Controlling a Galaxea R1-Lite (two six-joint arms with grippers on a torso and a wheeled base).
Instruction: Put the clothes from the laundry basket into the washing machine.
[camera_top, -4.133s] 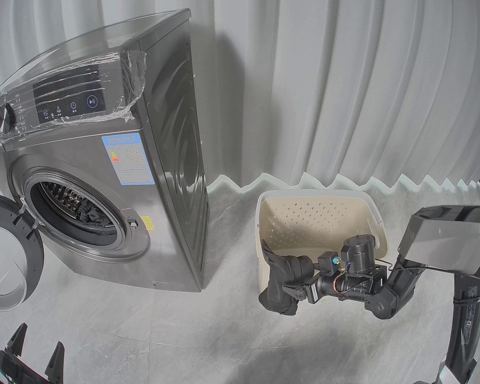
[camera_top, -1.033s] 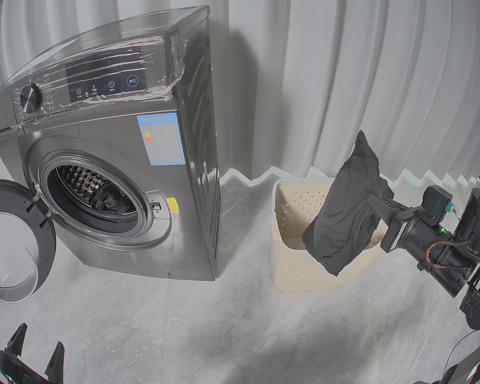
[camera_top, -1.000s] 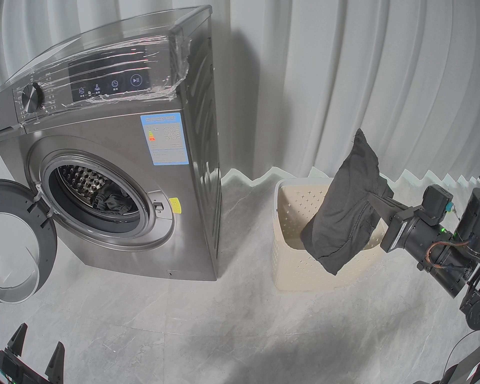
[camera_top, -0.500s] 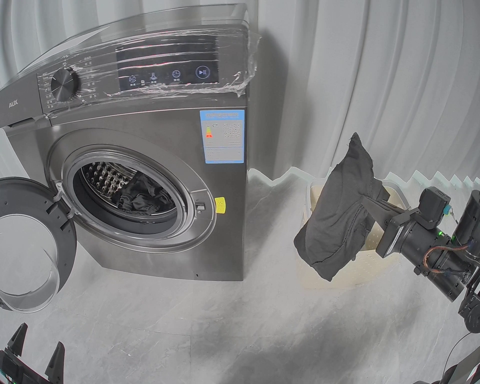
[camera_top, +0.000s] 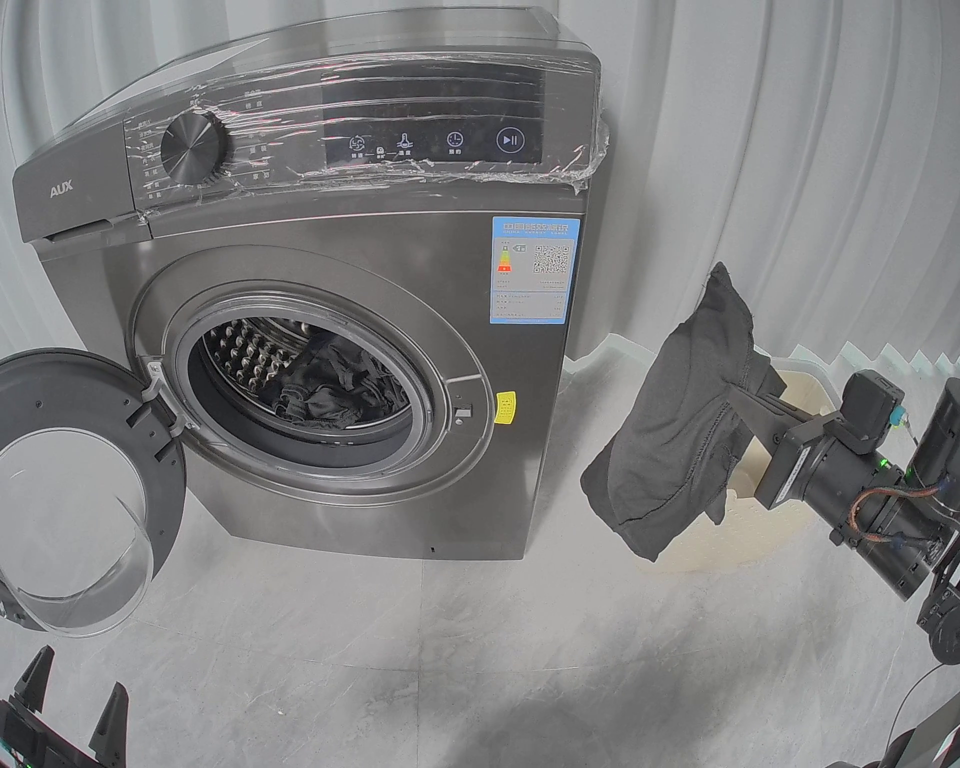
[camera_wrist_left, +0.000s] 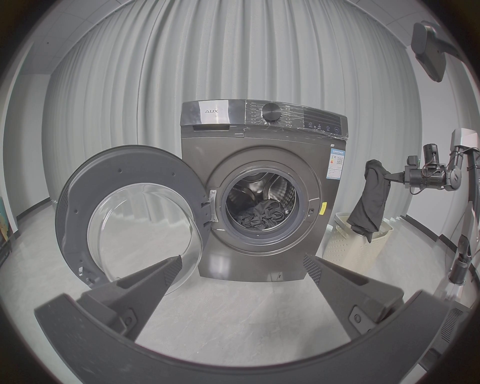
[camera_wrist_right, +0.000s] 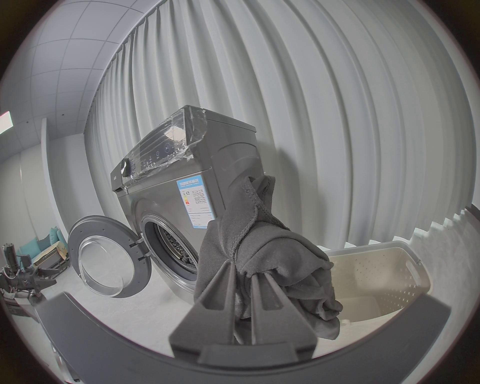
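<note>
At the tips of the right gripper (camera_top: 742, 393), a dark grey garment (camera_top: 680, 420) is clamped by one edge and held up in the air; a peak of cloth stands above the grip and the bulk droops below and ahead of it. Below the gripper, partly hidden behind the cloth, stands the cream laundry basket (camera_top: 805, 386). Well ahead of the gripper is the washing machine (camera_top: 400, 250), its round door (camera_top: 90, 385) swung wide and dark clothes (camera_top: 335, 385) lying inside. The left gripper (camera_top: 72, 700) sits low, well apart from the garment, its fingers spread wide with nothing between them, facing the machine's opening
</note>
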